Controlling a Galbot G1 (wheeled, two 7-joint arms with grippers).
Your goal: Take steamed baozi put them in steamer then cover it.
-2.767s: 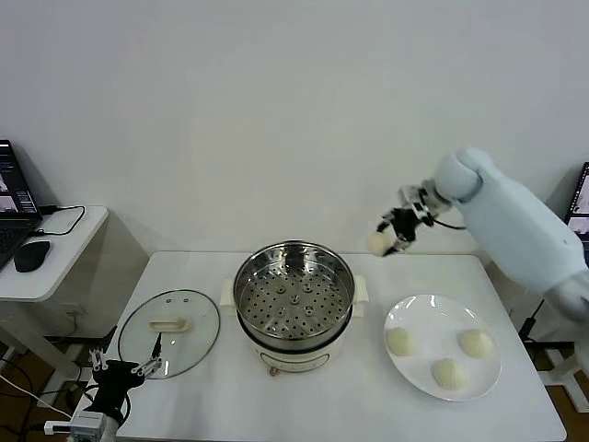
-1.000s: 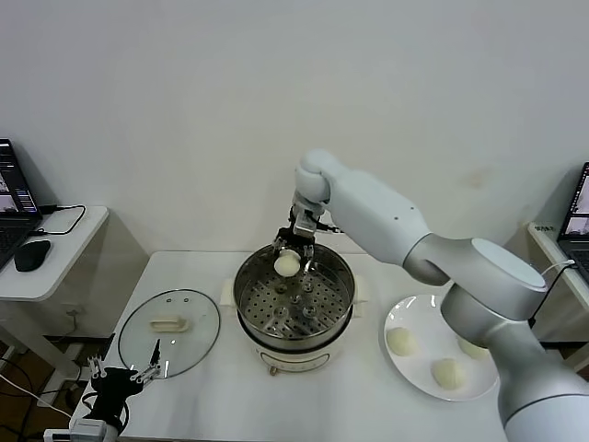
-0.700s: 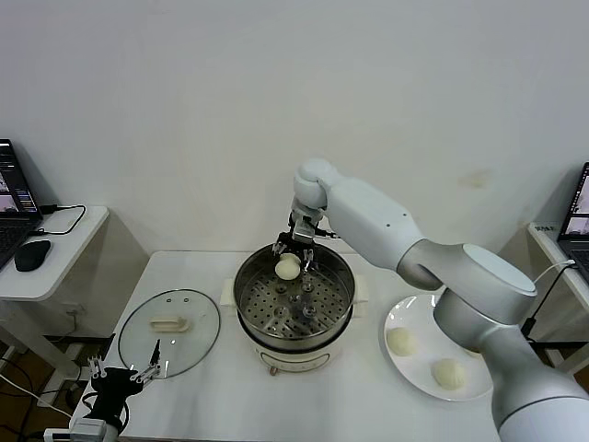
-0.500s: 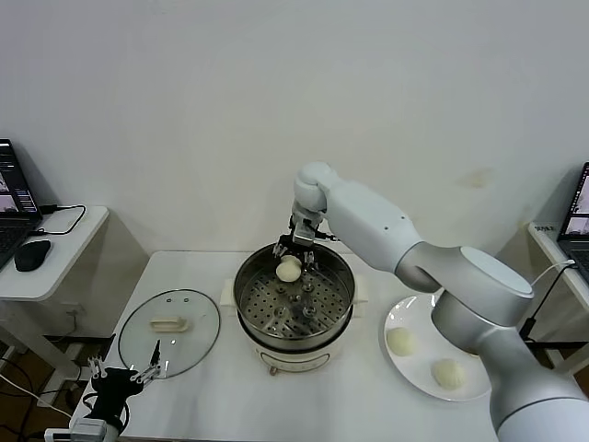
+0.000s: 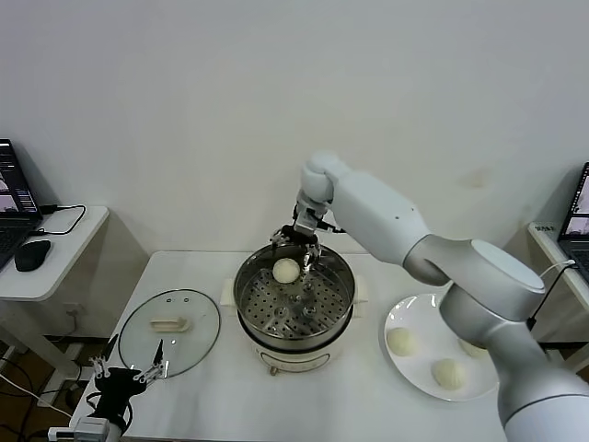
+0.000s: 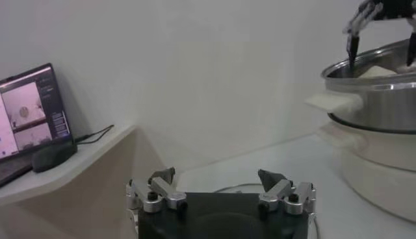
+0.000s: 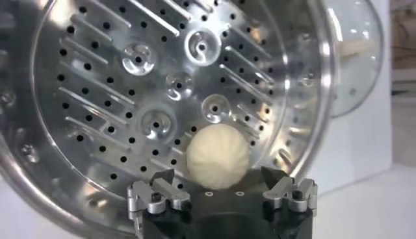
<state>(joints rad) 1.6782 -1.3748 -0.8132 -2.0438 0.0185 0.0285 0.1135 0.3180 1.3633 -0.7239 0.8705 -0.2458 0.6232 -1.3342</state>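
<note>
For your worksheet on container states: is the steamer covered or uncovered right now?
Uncovered. The steamer stands open, one baozi on its tray; the cover lies flat on the table beside it.

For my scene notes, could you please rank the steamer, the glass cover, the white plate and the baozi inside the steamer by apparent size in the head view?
1. Steamer, base and handles included.
2. White plate and glass cover: similar width, too close to rank.
3. Baozi on the perforated tray, clearly smallest.

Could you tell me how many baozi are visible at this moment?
4. One baozi lies on the perforated tray inside the steamer, below the open right gripper. Three more sit on the white plate, the last partly hidden by the arm.
</note>
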